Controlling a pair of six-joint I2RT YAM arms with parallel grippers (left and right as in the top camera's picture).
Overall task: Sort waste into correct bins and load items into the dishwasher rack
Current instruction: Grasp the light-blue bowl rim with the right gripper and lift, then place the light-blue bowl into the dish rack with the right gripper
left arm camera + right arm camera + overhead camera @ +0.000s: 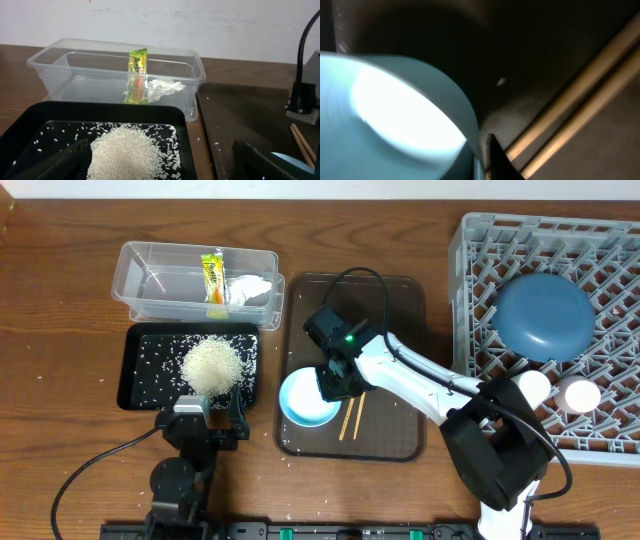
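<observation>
The light-blue bowl [303,404] sits on the brown tray [395,310], with the wooden chopsticks [350,418] just to its right. My right gripper [336,382] is shut on the bowl's right rim [395,100]; one finger [492,152] shows outside the wall, next to the chopsticks [570,115]. My left gripper [205,420] is open and empty at the front edge of the black tray [135,370], which holds a rice pile [130,150]. The clear tub [150,265] holds the wrapper [137,70] and tissue [162,87]. The dark-blue dish [545,317] and two white cups [556,391] lie in the grey rack [470,290].
Loose rice grains are scattered on the black tray and a few on the table by its right side. The rack fills the right side of the table. The right arm stretches across the brown tray's right half.
</observation>
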